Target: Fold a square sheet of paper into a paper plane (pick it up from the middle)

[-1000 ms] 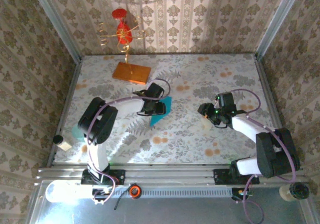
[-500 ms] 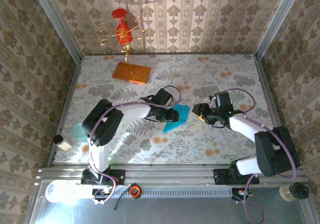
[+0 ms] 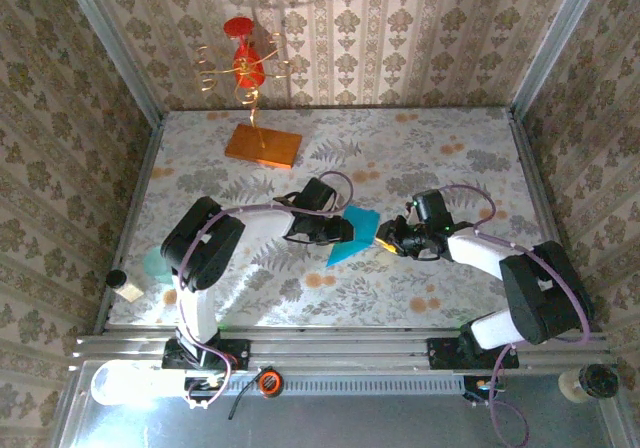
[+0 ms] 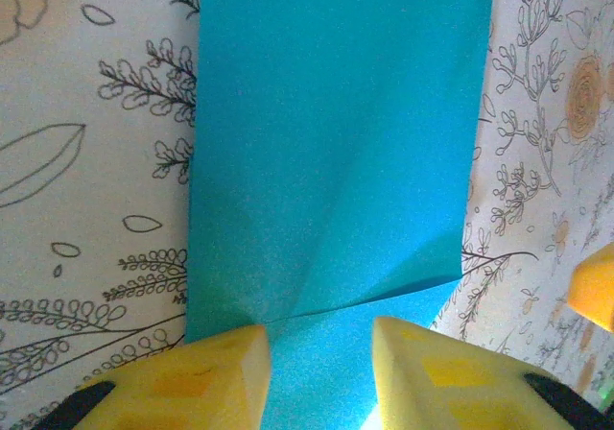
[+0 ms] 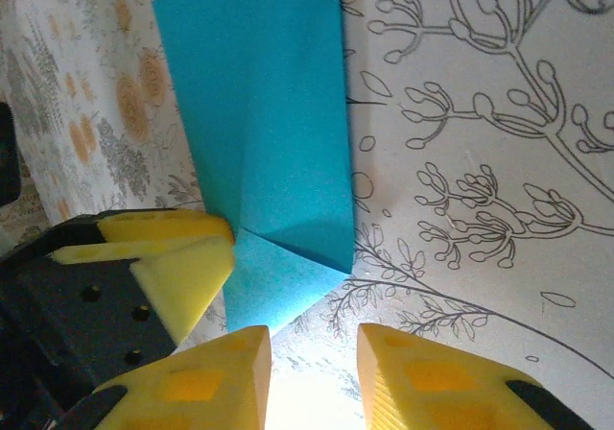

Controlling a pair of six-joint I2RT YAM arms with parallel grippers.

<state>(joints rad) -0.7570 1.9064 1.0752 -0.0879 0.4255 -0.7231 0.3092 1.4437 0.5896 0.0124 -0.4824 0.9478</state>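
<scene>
The square sheet of paper (image 3: 358, 234), cyan-blue, lies folded into a narrow rectangle with a diagonal flap near the table's middle. No finished paper plane is in view. My left gripper (image 3: 345, 230) is at its left end. In the left wrist view the sheet (image 4: 336, 142) runs flat under the left gripper (image 4: 321, 377), whose yellow fingers (image 4: 206, 372) stand apart on top of it. My right gripper (image 3: 386, 236) is at the paper's right end. In the right wrist view it is open (image 5: 314, 377) over bare table, the paper's corner (image 5: 259, 113) just ahead of it.
An orange slab (image 3: 263, 146) bearing a red and gold wire ornament (image 3: 245, 60) stands at the back left. Patterned walls close in the table on three sides. A small white object (image 3: 126, 287) sits at the left edge, a pale cyan disc (image 3: 155, 263) beside the left arm.
The left gripper slid the blue paper right and nearer, toward the middle. The right gripper moved left to meet the paper's end, and its jaws narrowed.
</scene>
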